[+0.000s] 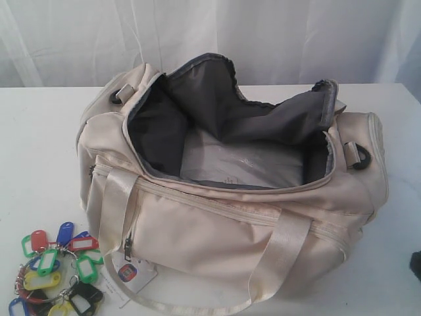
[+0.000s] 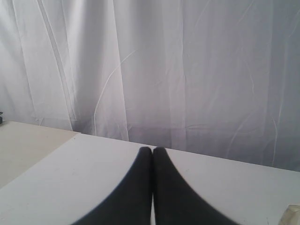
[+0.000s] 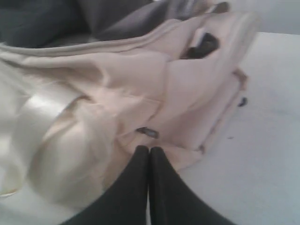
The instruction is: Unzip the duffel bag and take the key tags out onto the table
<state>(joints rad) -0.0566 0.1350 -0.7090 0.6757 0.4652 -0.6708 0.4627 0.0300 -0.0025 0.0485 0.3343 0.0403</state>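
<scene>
The large cream satin duffel bag (image 1: 217, 230) lies unzipped on the white worktop (image 1: 39, 131), grey lining showing; the bunch of coloured plastic key tags (image 1: 56, 263) rests on the worktop by its near left corner. Left fingers (image 2: 138, 187) and right fingers (image 3: 138, 187) are closed, empty. The job looks done: retreat without snagging the webbing handles

Probably a lab setup: plain white table (image 1: 39, 131), white curtain (image 1: 263, 39) backdrop.
</scene>
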